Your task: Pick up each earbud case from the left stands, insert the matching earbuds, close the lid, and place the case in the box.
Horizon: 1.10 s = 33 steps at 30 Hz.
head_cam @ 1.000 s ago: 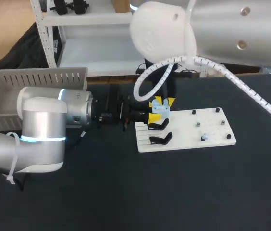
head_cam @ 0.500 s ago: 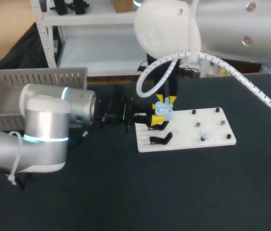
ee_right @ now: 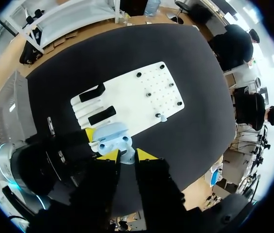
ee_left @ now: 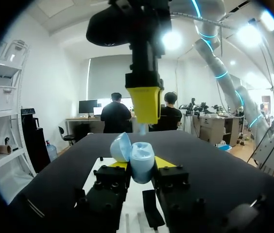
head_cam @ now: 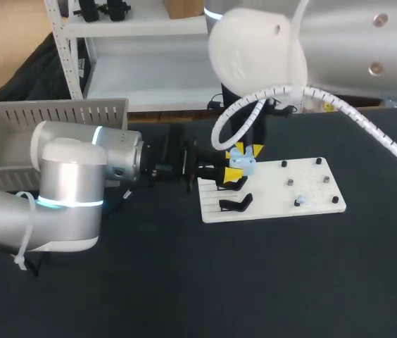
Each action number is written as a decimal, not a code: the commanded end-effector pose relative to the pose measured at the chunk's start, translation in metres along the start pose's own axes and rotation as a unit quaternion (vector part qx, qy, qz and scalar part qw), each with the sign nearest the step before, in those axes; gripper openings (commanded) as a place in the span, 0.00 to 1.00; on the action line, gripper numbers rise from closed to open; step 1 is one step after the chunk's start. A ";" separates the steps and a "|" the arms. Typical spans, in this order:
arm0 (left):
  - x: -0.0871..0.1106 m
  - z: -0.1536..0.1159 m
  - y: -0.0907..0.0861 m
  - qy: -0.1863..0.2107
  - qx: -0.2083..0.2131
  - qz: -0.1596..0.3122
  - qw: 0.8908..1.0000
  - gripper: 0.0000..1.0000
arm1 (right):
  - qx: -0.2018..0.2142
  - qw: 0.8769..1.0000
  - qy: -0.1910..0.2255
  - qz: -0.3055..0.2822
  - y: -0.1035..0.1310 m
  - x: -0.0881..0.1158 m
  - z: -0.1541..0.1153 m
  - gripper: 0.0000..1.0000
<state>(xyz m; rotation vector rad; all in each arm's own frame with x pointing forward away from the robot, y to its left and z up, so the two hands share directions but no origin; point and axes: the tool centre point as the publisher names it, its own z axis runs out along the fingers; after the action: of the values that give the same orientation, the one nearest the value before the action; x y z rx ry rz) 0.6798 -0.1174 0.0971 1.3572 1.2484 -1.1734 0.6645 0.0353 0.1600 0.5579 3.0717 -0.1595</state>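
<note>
Left jaws: closed on the light blue earbud case (ee_left: pixel 141 162), clamping it from both sides, with its lid flipped open.
Where the case is: we've got it held up off the two black stands (head_cam: pixel 235 193), at the stand end of the white perforated board (head_cam: pixel 276 191). It is well away from the grey slatted plastic box (head_cam: pixel 51 116) on the far left of the black tabletop (head_cam: pixel 255 282).
Right jaws: hanging straight down over the open case, with the yellow tips pinched almost together. We judge they're gripping a small pale earbud (ee_left: pixel 141 129).
Step in hand: by our reading, seating that earbud into its well.
Doing it well: we want the stem lined up over one well before coming down, then a slow, straight descent. The left arm (head_cam: pixel 65 183) should hold rigid, and the yellow tips should stay clear of the raised lid. The right jaws should let go only when the bud sits flush, since a tilted bud would block the lid.
More to fetch: another small pale piece (head_cam: pixel 298 202) sits on the board's peg end, and we take it for the second bud.
Hard to see: the yellow tips cover most of the bud. The right arm (head_cam: pixel 297 49) and its white coiled cable (head_cam: pixel 237 113) partly screen the meeting point from above. We can't tell which well is the target, or whether either is already filled.
</note>
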 end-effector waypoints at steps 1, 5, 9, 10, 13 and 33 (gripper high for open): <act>0.000 0.001 0.000 0.001 -0.001 0.000 1.000 0.00 | -0.002 1.000 -0.003 -0.001 -0.002 -0.001 0.004 0.00; 0.000 0.001 0.000 0.001 -0.001 0.000 1.000 0.00 | -0.004 1.000 -0.005 -0.003 -0.002 -0.002 0.005 0.00; 0.000 0.001 0.000 0.001 -0.001 0.000 1.000 0.00 | -0.005 1.000 -0.005 -0.006 -0.001 -0.003 0.006 0.00; 0.000 0.001 0.000 0.001 -0.001 0.000 1.000 0.00 | -0.006 1.000 -0.005 -0.007 0.000 -0.003 0.006 0.00; 0.000 0.001 0.000 0.001 -0.001 0.000 1.000 0.00 | -0.006 1.000 -0.005 -0.009 0.001 -0.003 0.006 0.00; 0.000 0.001 0.000 0.001 -0.001 0.000 1.000 0.00 | 0.000 1.000 0.005 -0.008 0.002 -0.002 0.012 0.00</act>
<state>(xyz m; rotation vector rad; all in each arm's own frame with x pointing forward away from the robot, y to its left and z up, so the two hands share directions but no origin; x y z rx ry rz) 0.6798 -0.1173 0.0970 1.3572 1.2483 -1.1737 0.6661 0.0352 0.1484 0.5357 3.0851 -0.1541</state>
